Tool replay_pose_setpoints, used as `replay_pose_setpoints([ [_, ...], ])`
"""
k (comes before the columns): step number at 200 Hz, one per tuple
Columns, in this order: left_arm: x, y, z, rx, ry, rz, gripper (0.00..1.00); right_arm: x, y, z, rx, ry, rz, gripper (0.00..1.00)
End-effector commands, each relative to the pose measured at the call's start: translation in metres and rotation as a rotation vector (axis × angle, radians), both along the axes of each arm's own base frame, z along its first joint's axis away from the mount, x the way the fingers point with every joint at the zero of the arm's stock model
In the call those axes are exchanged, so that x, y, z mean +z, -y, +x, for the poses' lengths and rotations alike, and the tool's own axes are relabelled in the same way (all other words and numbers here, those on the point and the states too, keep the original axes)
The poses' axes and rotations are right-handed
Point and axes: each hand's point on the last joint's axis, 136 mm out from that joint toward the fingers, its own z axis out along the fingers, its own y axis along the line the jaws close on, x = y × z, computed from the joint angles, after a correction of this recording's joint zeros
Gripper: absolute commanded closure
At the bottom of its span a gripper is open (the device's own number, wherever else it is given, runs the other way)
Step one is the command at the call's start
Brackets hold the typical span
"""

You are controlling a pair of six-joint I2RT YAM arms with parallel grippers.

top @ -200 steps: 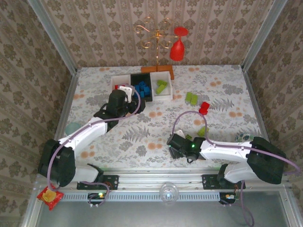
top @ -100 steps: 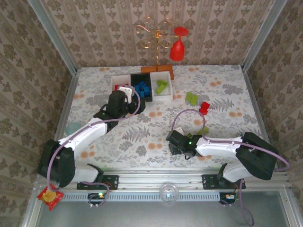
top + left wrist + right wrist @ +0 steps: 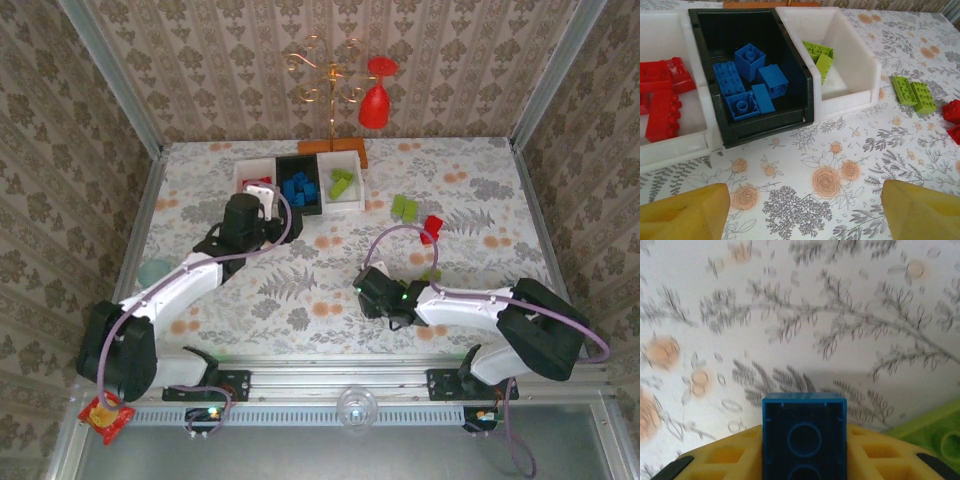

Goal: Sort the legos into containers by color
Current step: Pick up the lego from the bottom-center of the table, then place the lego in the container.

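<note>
One blue brick (image 3: 804, 437) sits pinched between the yellow fingers (image 3: 715, 457) of the right gripper (image 3: 380, 298). The jaws are drawn in on its side walls and its hollow underside faces the wrist. It looks light, rigid and smooth-sided. A square hold on two flat walls suits it better than the studs, and it should survive a short drop into a bin.

Just beside that gripper lies a lime green brick (image 3: 935, 437). Farther ahead a green pair (image 3: 404, 207) and red bricks (image 3: 432, 228) lie loose.

The containers are well apart from it, ahead and to its left. They lie directly before the left gripper (image 3: 800, 210), whose jaws gape wide with nothing between them. The black bin (image 3: 790, 122) holds blue pieces. The white bin (image 3: 860, 95) to its right holds green, and the other white bin (image 3: 675, 147) holds red.

The floral tablecloth (image 3: 840, 165) is flat and matte. Patterned wallpaper (image 3: 200, 60) closes three sides, and a red wine glass (image 3: 375, 100) hangs beyond the bins.
</note>
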Motion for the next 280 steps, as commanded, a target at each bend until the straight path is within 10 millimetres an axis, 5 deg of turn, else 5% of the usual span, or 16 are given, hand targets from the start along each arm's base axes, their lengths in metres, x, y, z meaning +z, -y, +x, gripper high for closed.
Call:
replay_pose_setpoints([
  [1,-0.007,-0.015,-0.011,0.029,-0.041,-0.024,0.19,0.053,-0.033,0.05,-0.029,0.143,0.215,0.63],
  [33,-0.013,-0.049,-0.019,0.096,-0.068,-0.051,0.14,0.111,-0.079,0.11,-0.007,0.291,0.375,0.63],
  [63,-0.011,-0.063,-0.021,0.11,-0.075,-0.101,0.14,0.137,-0.116,0.167,0.001,0.377,0.415,0.63],
  [123,0.008,-0.063,-0.035,0.081,-0.005,-0.143,0.13,0.126,-0.155,0.266,-0.023,0.434,0.394,0.63],
  [177,0.021,-0.064,-0.043,0.08,0.031,-0.176,0.14,0.108,-0.166,0.323,0.007,0.385,0.313,0.56],
  [197,0.021,-0.063,-0.043,0.073,0.029,-0.179,0.14,0.116,-0.171,0.326,0.038,0.369,0.336,0.48],
  [227,0.024,-0.058,-0.046,0.045,0.026,-0.193,0.13,0.158,-0.151,0.311,0.057,0.397,0.301,0.38],
  [247,0.028,-0.05,-0.05,-0.007,0.034,-0.207,0.13,0.18,-0.116,0.282,0.034,0.424,0.258,0.34],
  [280,0.032,-0.022,-0.056,-0.13,0.04,-0.198,0.13,0.165,-0.032,0.217,-0.061,0.379,0.16,0.26],
])
